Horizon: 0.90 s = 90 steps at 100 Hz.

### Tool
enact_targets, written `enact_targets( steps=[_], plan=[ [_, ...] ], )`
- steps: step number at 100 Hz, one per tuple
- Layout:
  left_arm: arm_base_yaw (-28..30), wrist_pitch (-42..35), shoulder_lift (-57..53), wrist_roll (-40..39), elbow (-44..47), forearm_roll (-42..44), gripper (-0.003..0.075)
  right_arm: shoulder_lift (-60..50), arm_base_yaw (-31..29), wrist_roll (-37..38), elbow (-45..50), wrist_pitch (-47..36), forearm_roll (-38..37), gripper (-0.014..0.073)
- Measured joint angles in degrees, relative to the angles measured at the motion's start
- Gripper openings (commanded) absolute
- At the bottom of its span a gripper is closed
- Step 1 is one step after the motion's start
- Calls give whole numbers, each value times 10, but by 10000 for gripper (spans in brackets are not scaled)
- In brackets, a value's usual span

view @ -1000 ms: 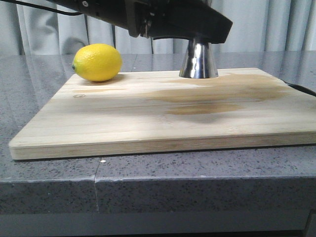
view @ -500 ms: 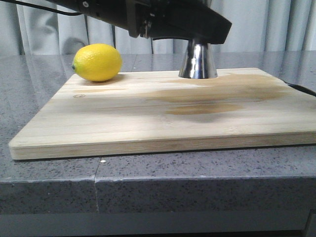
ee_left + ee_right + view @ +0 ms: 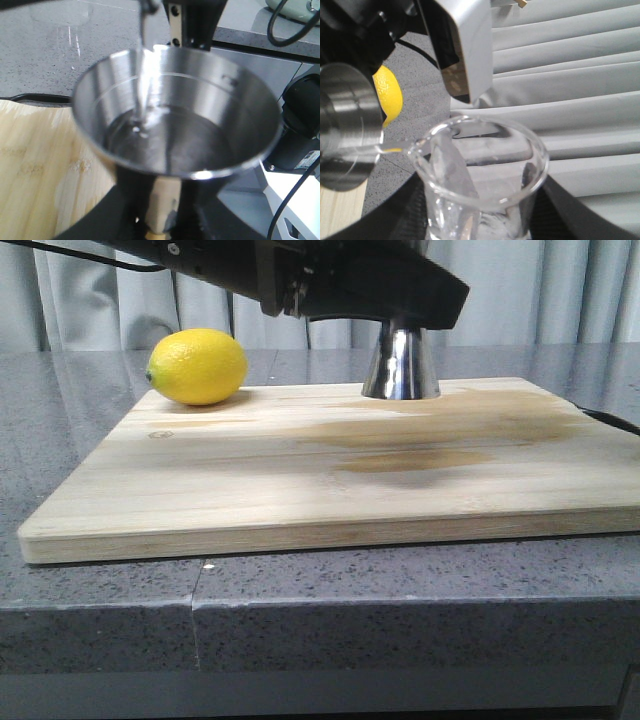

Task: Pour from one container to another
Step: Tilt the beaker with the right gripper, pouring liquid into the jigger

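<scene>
Where the grey speckled stone table (image 3: pixel 100 620) carries a pale wooden cutting board (image 3: pixel 250 490) before grey pleated curtains (image 3: pixel 580 75), a yellow lemon (image 3: pixel 197 366) rests at the board's far left. The shiny steel hourglass jigger (image 3: pixel 401 365) stands upright there, mouth up, my left pincer clamped on it. My right pincer clamps the small clear glass beaker (image 3: pixel 480 175), tilted spout-first toward the jigger, a thin clear stream (image 3: pixel 141 75) falling inside.

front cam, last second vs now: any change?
Nothing visibly moved. The left arm's tool stays around the steel jigger on the wooden board, and the lemon sits where it was.
</scene>
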Motion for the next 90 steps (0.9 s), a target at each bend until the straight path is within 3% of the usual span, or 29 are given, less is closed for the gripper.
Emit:
enact_targets(
  steps=[90],
  plan=[
    [0,0,0,0,0,0,-20,0,0,-20,0,0,0,216]
  ],
)
